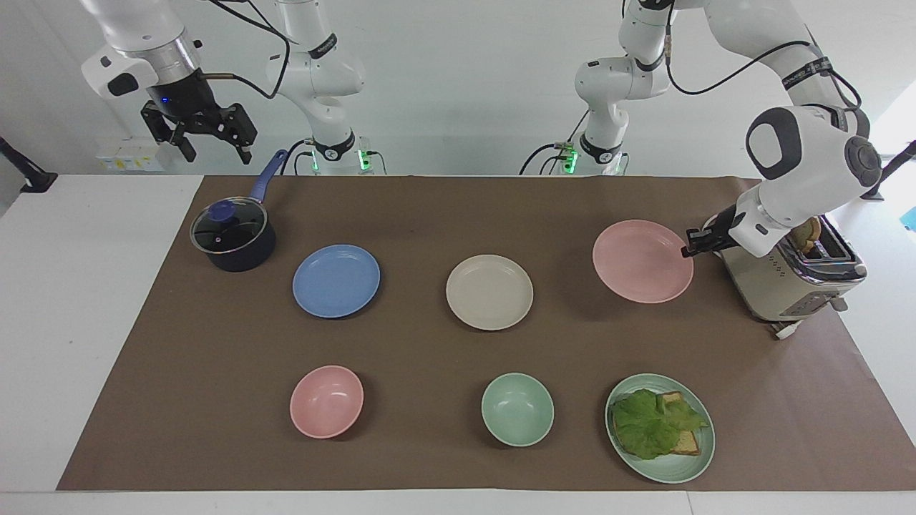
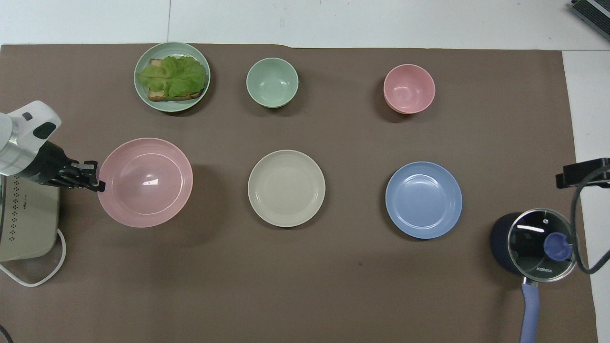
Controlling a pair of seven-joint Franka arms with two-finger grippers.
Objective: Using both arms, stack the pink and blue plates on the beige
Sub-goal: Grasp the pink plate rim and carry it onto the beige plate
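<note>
The pink plate (image 1: 642,261) (image 2: 145,182) hangs level a little above the brown mat at the left arm's end of the table. My left gripper (image 1: 688,250) (image 2: 97,183) is shut on the part of its rim beside the toaster. The beige plate (image 1: 489,292) (image 2: 286,188) lies flat in the middle of the mat. The blue plate (image 1: 336,280) (image 2: 423,199) lies beside it toward the right arm's end. My right gripper (image 1: 207,136) waits open, high over the table edge by the pot, holding nothing.
A dark pot with a glass lid (image 1: 232,236) (image 2: 533,245) stands by the blue plate. A beige toaster (image 1: 794,279) (image 2: 26,224) stands under the left arm's wrist. Farther from the robots sit a pink bowl (image 1: 326,401), a green bowl (image 1: 517,409) and a green plate (image 1: 669,468) holding lettuce and toast.
</note>
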